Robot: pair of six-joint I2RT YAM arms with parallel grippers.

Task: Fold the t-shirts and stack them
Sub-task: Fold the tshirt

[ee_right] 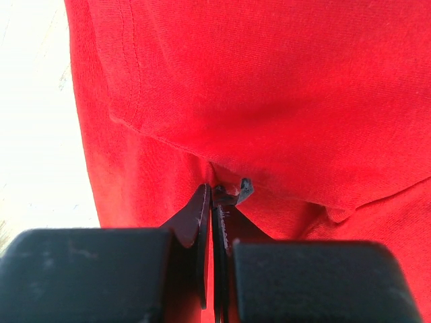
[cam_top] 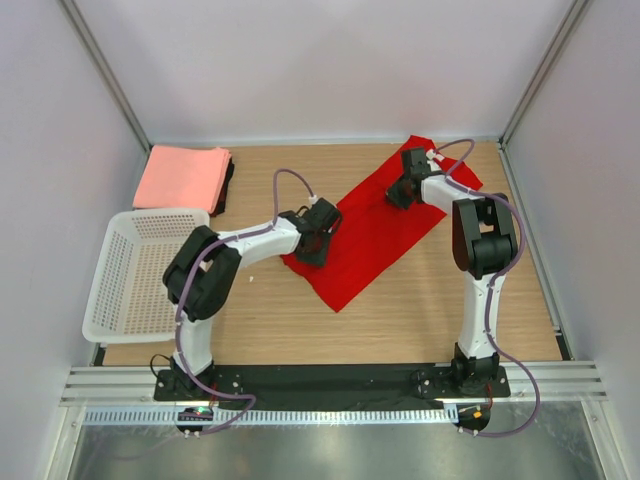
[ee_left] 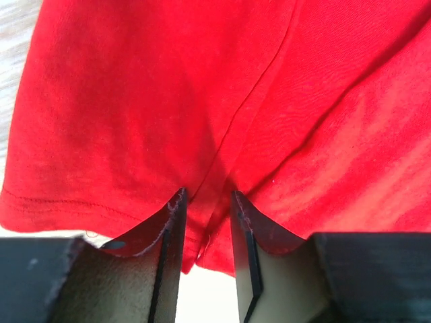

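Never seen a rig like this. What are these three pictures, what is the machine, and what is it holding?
Two robot arms are bolted at the near edge of a wooden table, each ending in a two-finger gripper. The wide picture looks down from above; the two close-ups come from cameras on the wrists. On the table lie a red t-shirt, a folded pink stack over a dark shirt at the far left, and a white mesh basket. The left gripper is still closing, and the right gripper pinches the red t-shirt's cloth.
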